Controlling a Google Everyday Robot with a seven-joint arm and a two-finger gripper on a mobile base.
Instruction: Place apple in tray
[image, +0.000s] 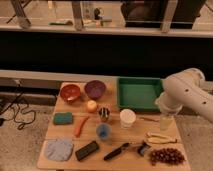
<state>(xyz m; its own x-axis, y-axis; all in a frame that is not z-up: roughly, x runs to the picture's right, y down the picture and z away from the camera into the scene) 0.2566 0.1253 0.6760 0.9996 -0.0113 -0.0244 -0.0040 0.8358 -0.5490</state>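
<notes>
Behind the green tray (139, 94), the room was dark, with a long low wall and rails running across the back. Under the tray lay the wooden surface (52, 132), crowded with many small things to pick from. Right of the tray stood the big white arm (187, 92), bent down over the tray's right edge.

The tray was the biggest box there. Nothing could be seen inside it, so it looked ready for the fruit. Left of the tray sat a purple bowl (95, 89), and a red bowl (70, 92) sat further left.

The apple (91, 105) lay on the surface, left of the tray and a bit nearer the camera, just in front of the purple bowl. It was well apart from the tray, so I think the job had not really begun.

The hand (166, 121) hung just past the tray's front right corner, high over the surface. It was spread wide and held nothing. It would likely need to cross in front of the tray to reach the apple.
</notes>
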